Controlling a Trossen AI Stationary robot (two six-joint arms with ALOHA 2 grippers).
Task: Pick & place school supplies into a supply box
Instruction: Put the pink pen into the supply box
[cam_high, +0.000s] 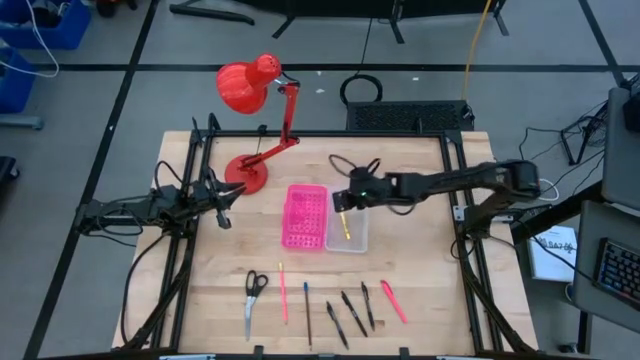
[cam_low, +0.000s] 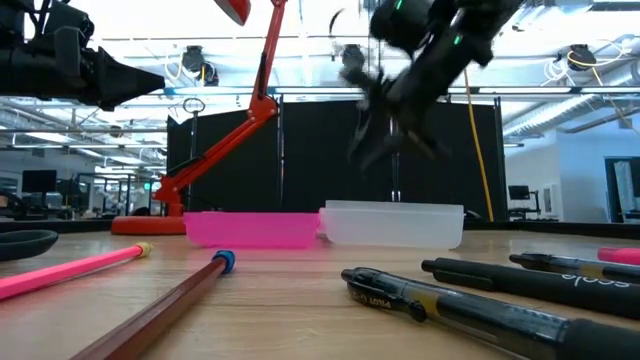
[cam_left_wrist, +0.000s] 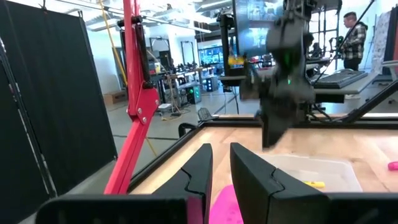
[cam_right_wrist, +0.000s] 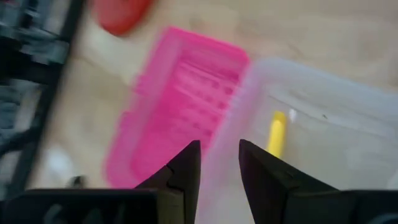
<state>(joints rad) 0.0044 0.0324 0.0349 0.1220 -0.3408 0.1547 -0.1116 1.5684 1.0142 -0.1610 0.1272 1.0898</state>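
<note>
Along the lower edge of the high view the loose supplies lie in a row on the table (cam_high: 410, 260): scissors (cam_high: 253, 297) at the left, then a pink pencil (cam_high: 284, 292), a dark pencil (cam_high: 307, 310), three black pens (cam_high: 352, 312) and a pink pen (cam_high: 393, 301) at the right. Above them, in mid-frame, sits the box (cam_high: 324, 218), its pink half (cam_high: 305, 216) to the left and its clear tray (cam_high: 352, 232) to the right, with a yellow pen (cam_high: 344, 225) lying in the tray. The right gripper (cam_high: 343, 201) hangs above the tray's upper end, its fingers (cam_right_wrist: 186, 168) a little apart and holding nothing. The left gripper (cam_high: 222, 205) waits at centre-left, off the table's left part, fingers slightly apart and empty. A red lamp (cam_high: 250, 95) stands at upper left.
</note>
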